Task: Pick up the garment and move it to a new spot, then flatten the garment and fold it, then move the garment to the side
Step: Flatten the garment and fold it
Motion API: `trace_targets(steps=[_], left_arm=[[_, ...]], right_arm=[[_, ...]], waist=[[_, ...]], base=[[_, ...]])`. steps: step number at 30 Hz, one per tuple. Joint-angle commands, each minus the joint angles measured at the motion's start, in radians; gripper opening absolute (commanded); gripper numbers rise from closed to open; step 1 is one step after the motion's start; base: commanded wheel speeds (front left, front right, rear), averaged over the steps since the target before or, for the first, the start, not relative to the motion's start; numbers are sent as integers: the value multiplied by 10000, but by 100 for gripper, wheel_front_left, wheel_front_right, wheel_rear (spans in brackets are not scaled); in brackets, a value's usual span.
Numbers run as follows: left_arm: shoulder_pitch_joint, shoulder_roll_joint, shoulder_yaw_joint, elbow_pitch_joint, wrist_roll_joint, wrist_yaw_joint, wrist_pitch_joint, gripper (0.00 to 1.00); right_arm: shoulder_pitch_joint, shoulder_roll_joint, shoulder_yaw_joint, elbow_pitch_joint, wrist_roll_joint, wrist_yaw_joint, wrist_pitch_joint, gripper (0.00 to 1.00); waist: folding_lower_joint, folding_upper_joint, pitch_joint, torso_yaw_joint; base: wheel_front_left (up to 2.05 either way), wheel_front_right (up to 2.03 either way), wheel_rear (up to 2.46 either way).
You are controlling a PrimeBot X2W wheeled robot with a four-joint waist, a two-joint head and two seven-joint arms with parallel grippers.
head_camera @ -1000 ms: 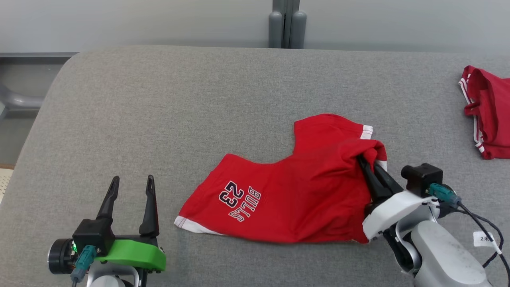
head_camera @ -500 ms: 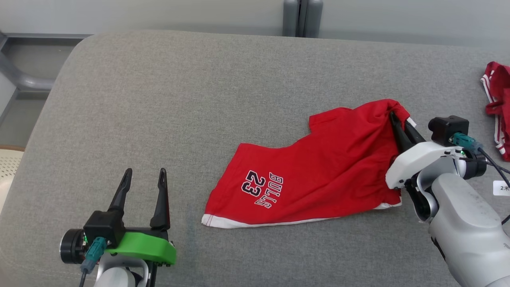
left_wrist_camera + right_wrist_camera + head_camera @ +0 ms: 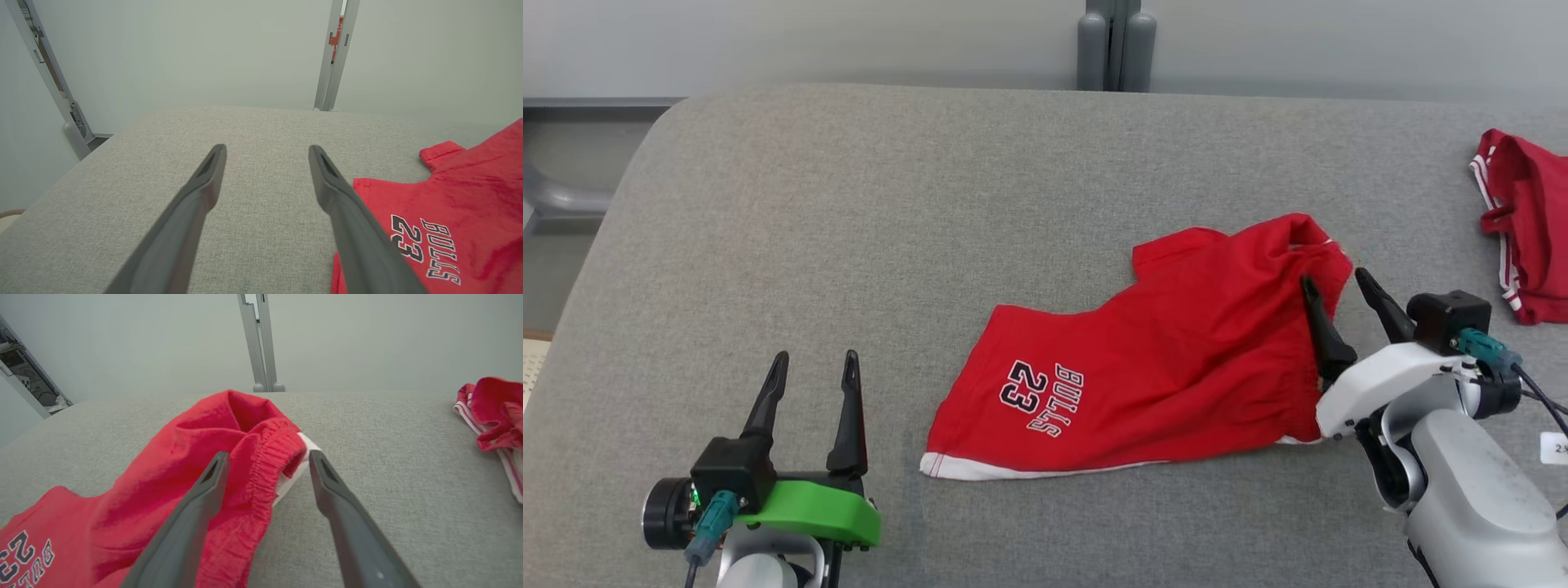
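Head view: the grey desk (image 3: pixel 849 204) carried the red garment (image 3: pixel 1176 359), long axis running left to right. Its bunched waistband end lay unclamped between the spread fingers of the nearer right gripper (image 3: pixel 1334 279). The left gripper (image 3: pixel 817 357), likewise spread, stood apart.

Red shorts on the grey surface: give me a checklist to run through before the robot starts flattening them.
1. Right gripper open: ok.
2. Right gripper clear of the waistband: not ok, the bunched waistband lies between its fingers.
3. Left gripper open, beside the red shorts: ok.
4. Shorts lying flat: not ok, humped at the waistband end.
5. Gap to the other red garment: ok, it lies apart.
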Motion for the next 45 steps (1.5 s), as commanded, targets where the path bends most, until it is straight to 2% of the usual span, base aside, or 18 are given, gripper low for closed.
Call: trace_targets(steps=[1,10,18,22,27,33,43,44,45], left_arm=[[142,19,80,-9,95,1,-26,100],[449,19,405,-66,262,-93,-26,100],[610,18,561,-100,282,-154,-26,100],[666,18,629,-129,288,-169,-26,100],[722,18,674,-129,301,-186,-26,100],[609,18,626,-136,294,-215,-26,100],[423,18,460,-111,183,-172,-26,100],[397,18,444,-106,175,-171,-26,100],[392,18,440,-102,173,-168,-26,100]], right_arm=[[402,-112,-93,-336,-41,-17,-27,100],[2369,-248,-822,-2313,-290,-17,-27,100],[3908,66,-1372,-3857,-661,-17,-29,100],[4567,306,-1288,-4297,-845,-17,-27,100],[4883,320,-935,-4365,-958,-17,-27,100],[4624,-12,-163,-4028,-1083,-17,-27,100],[3625,-636,1201,-2792,-1093,-17,-27,100],[3495,-698,1346,-2678,-1086,-17,-27,91],[3421,-717,1468,-2566,-1017,-17,-27,72]], waist=[[0,0,-288,-286],[0,0,-615,-703],[0,0,-787,-774],[0,0,-838,-771],[0,0,-860,-788],[0,0,-787,-717],[0,0,-509,-315],[0,0,-481,-265],[0,0,-471,-240]], base=[[0,0,0],[0,0,0],[0,0,0],[0,0,0],[0,0,0],[0,0,0],[0,0,0],[0,0,0],[0,0,0]])
